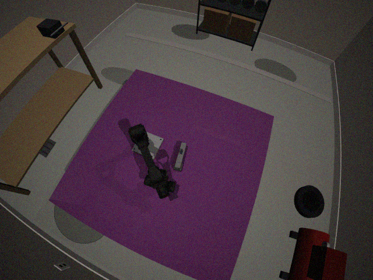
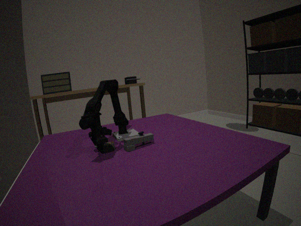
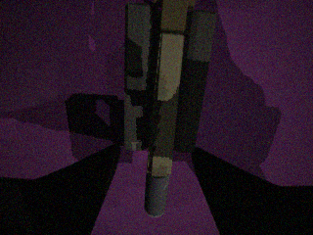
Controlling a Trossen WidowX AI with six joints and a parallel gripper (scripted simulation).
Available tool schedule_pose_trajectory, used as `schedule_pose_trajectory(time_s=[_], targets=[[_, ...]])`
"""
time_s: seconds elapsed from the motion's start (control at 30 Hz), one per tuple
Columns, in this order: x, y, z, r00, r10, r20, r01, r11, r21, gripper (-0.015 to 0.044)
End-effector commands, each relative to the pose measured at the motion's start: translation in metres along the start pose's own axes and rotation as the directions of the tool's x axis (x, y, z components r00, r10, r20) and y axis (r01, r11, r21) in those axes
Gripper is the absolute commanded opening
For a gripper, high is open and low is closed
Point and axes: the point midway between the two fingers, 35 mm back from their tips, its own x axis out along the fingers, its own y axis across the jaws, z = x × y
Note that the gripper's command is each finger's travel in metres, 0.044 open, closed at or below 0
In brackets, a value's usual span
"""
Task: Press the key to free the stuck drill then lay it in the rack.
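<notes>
Clearance, wrist view: black parallel-jaw gripper (image 1: 166, 189) (image 2: 108, 147) (image 3: 156, 150) spread wide. A beige-and-grey straight bar with a rounded grey end (image 3: 165, 113) runs down the middle of the gap; purple surface shows on both sides of its lower end, between bar and fingers. Beyond the fingertips, a grey slab-like piece (image 3: 138, 29) stands left of the bar in the picture and a second grey upright slab (image 3: 201, 36) right of it, leaving a narrow lane. Exterior view: a long pale-grey block (image 1: 180, 156) (image 2: 138, 142) obstructs one side, near the gripper; the white flat plate (image 1: 155, 139) (image 2: 132, 132) lies behind.
</notes>
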Motion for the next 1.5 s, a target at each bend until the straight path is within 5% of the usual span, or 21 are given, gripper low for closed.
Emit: schedule_pose_trajectory(time_s=[0.0, 0.07, 0.7, 0.87, 1.27, 1.47], targets=[[0.000, 0.000, 0.000, 1.000, 0.001, 0.001, -0.001, 1.000, 0.000, 0.0394], [0.000, 0.000, 0.000, 1.000, 0.001, 0.001, -0.001, 1.000, 0.000, 0.0440], [-0.079, 0.000, -0.001, 1.000, 0.004, 0.009, -0.004, 1.000, -0.001, 0.0440], [-0.074, -0.011, 0.007, 1.000, -0.012, 0.014, 0.012, 1.000, -0.002, 0.0440], [-0.091, -0.099, 0.132, 0.962, -0.231, 0.148, 0.227, 0.973, 0.045, 0.0440], [-0.091, -0.109, 0.228, 0.931, -0.201, 0.306, 0.193, 0.980, 0.055, 0.0440]])
